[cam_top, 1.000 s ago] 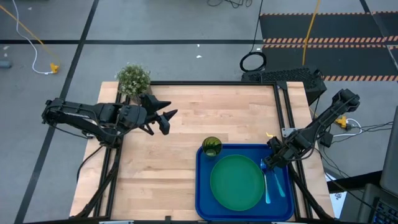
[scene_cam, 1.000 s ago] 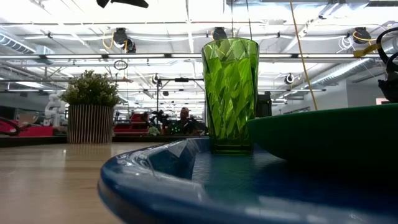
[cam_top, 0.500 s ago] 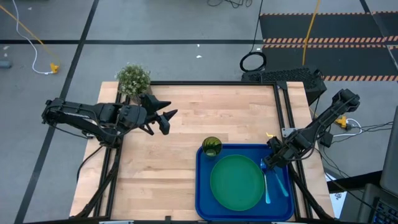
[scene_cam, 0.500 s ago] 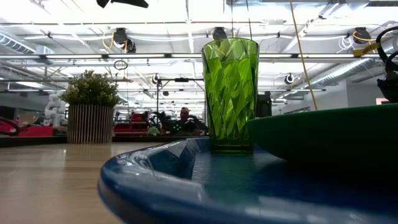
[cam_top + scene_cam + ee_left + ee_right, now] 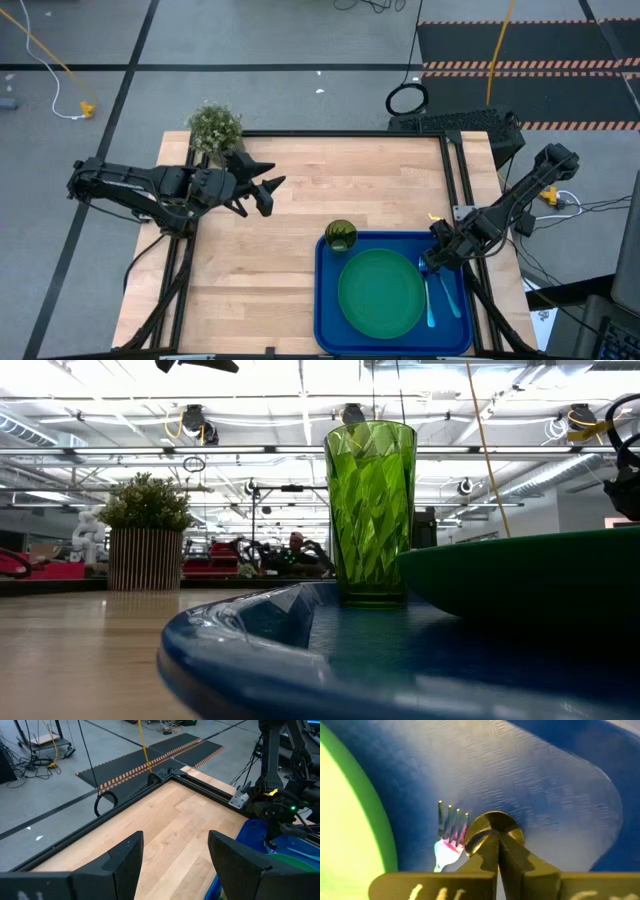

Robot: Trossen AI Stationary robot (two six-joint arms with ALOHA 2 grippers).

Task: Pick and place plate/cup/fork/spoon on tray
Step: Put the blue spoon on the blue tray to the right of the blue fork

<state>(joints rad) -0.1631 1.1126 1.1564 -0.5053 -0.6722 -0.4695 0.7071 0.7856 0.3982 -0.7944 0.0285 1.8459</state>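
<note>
The bright-blue tray (image 5: 330,300) lies at the table's near right. On it are the dark-green plate (image 5: 381,291), the yellow-green cup (image 5: 340,236) upright in its far-left corner, and the light-blue fork (image 5: 429,300) and spoon (image 5: 451,297) side by side to the right of the plate. My right gripper (image 5: 432,263) is down at the utensils' far ends, shut on the spoon; its dark oval bowl (image 5: 495,822) shows just past the fingertips, beside the fork's prongs (image 5: 452,822). My left gripper (image 5: 268,192) hangs open and empty over the table's far left. My right gripper pinches the spoon just behind its bowl (image 5: 489,831) between its two fingertips (image 5: 507,851). The fingers slant down from the table's far right. They hide the handle in the wrist view. In the high view the handle (image 5: 452,300) lies on the tray floor.
A potted plant (image 5: 214,128) stands at the table's far-left corner and also shows in the low view (image 5: 147,545). Bare wood lies between the left gripper and the tray. The tray's raised rim (image 5: 260,650) and the cup (image 5: 370,510) stand near the table's middle.
</note>
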